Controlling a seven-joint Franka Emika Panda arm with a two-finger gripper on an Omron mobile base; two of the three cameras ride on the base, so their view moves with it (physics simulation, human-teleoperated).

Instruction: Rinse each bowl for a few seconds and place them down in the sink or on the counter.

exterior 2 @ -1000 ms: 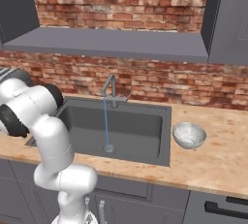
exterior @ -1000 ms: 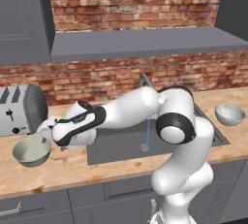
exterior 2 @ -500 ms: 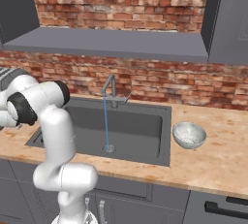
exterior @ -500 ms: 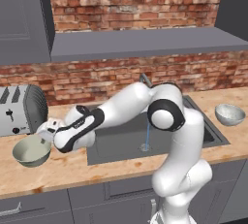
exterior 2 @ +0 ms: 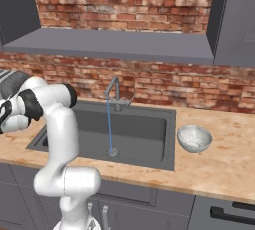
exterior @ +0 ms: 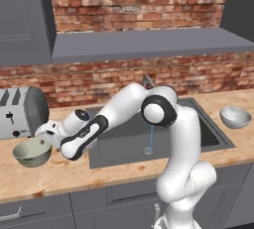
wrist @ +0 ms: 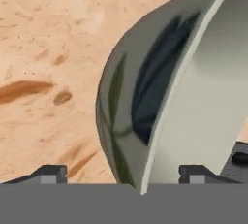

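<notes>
Left base view: green bowl (exterior: pixel 32 152) on the counter (exterior: pixel 59 173), left of the sink (exterior: pixel 124 139); gripper (exterior: pixel 45 133) right at its near rim, other bowl (exterior: pixel 235 117) far off to the right.

Right base view: water running into the sink, speckled bowl beside it.

Hand view: fingertips (wrist: pixel 48 173) wide apart, bowl rim between them, nothing squeezed yet.

Left of the dark grey sink (exterior: pixel 124 136), the bowl (exterior: pixel 32 152) is cream inside, grey-green outside; right of it, a speckled grey-white bowl (exterior 2: pixel 194 139). The counter (wrist: pixel 53 63) is tan wood-grain with darker blotches.
</notes>
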